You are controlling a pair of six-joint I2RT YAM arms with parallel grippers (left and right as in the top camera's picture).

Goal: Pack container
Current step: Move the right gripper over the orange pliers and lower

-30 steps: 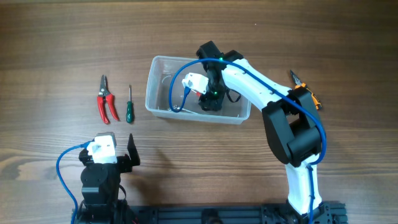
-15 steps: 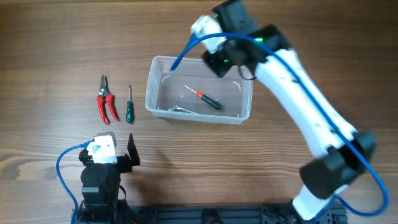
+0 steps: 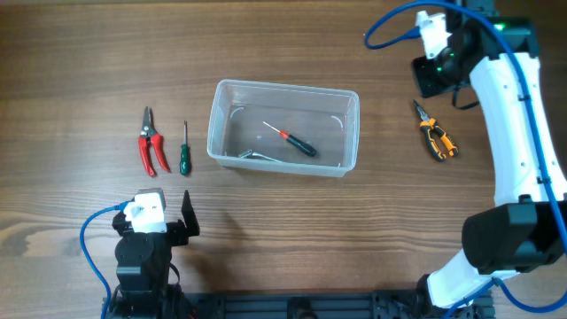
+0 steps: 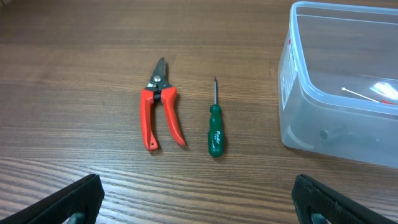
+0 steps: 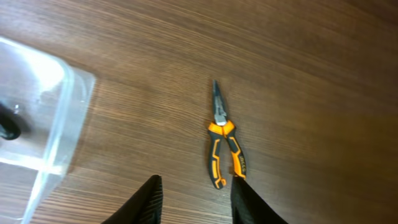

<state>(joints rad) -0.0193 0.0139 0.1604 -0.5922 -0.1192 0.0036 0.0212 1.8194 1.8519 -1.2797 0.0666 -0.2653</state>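
1. At lower left, your left gripper (image 4: 196, 190) rests empty with its fingers wide apart, facing the red cutters (image 3: 152, 152) and green screwdriver (image 3: 184, 151) on its side.
2. The clear container (image 3: 285, 87) sits mid-frame where both arms reach, already holding a small screwdriver (image 3: 297, 143).
3. At upper right, your right gripper (image 5: 198, 198) hangs spread and empty above the orange pliers (image 3: 435, 133), probably lined up to take them.

Red pruners (image 4: 155, 94), green screwdriver (image 4: 216, 127), orange-black pliers (image 5: 222, 134), clear container (image 3: 283, 86), woodgrain table (image 3: 89, 53).
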